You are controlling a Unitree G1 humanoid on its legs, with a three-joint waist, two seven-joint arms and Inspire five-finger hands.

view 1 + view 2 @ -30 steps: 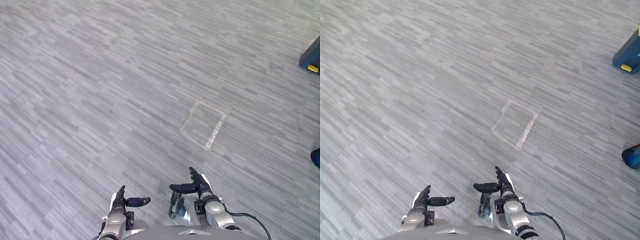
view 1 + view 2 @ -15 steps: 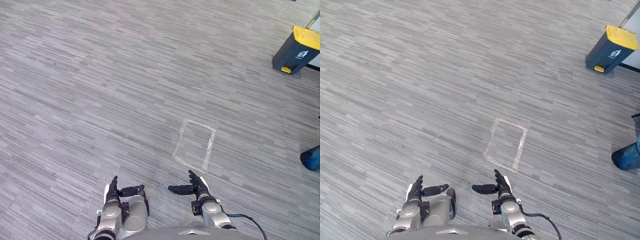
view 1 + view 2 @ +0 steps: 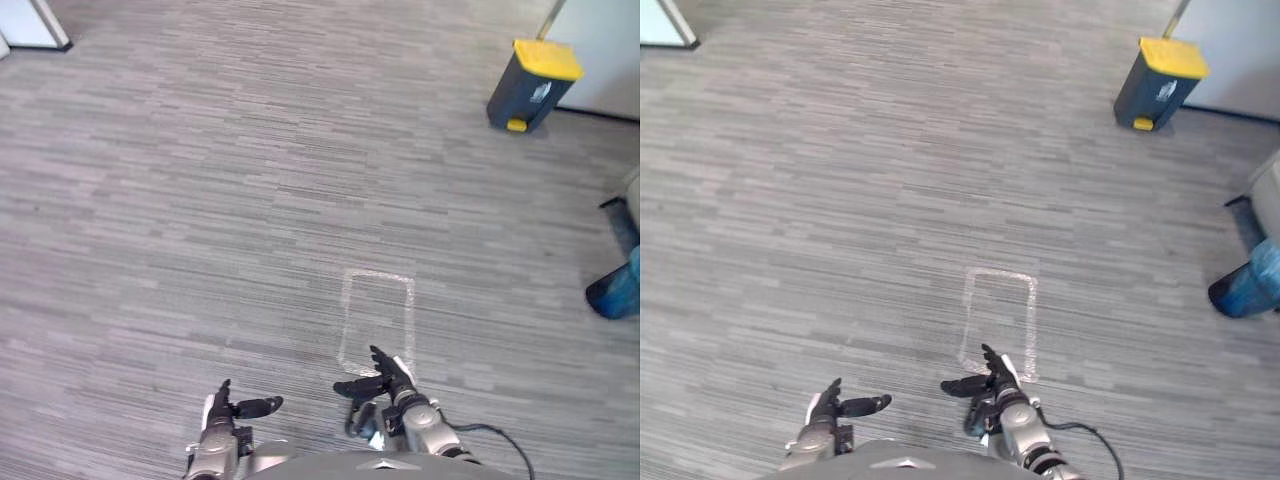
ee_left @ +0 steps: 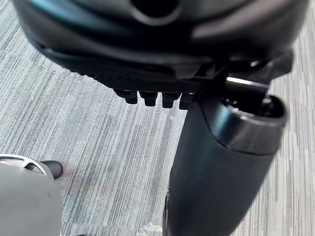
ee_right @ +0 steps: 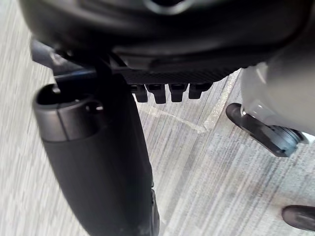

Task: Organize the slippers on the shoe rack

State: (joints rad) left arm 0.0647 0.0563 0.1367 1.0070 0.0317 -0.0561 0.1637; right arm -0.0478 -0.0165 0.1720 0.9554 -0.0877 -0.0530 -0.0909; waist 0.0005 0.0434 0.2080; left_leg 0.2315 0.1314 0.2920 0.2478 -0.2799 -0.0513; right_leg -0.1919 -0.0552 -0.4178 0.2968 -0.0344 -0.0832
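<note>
Floor [image 3: 200,200]: grey striped carpet on all sides of both hands, running well out ahead of the fingertips.

Left hand [image 3: 221,412]: held low in front of the robot, above the carpet. Its fingers [image 4: 150,98] are straight and lie side by side, and the thumb juts out toward the other hand. It grips nothing.

Right hand [image 3: 396,378]: level with the left and apart from it. Its fingers [image 5: 177,92] are also straight and in a row, with the thumb turned in toward the left hand. It grips nothing.

Taped rectangle [image 3: 411,315]: a pale outline stuck flat to the carpet. Its near end lies just under the right fingertips and the rest runs straight ahead of them. It lies flat and blocks nothing.

Bin [image 3: 530,85]: dark body with a yellow lid, standing upright far ahead of the right fingertips and out to their outer side. It stands just in front of a white wall panel [image 3: 600,50].

Small blue bin: it stands on the carpet, well off to the outer side of the right hand.

White board [image 3: 35,25]: its foot shows far ahead of the left fingertips and well out to their outer side.

Slippers and shoe rack: I cannot tell where they stand.
</note>
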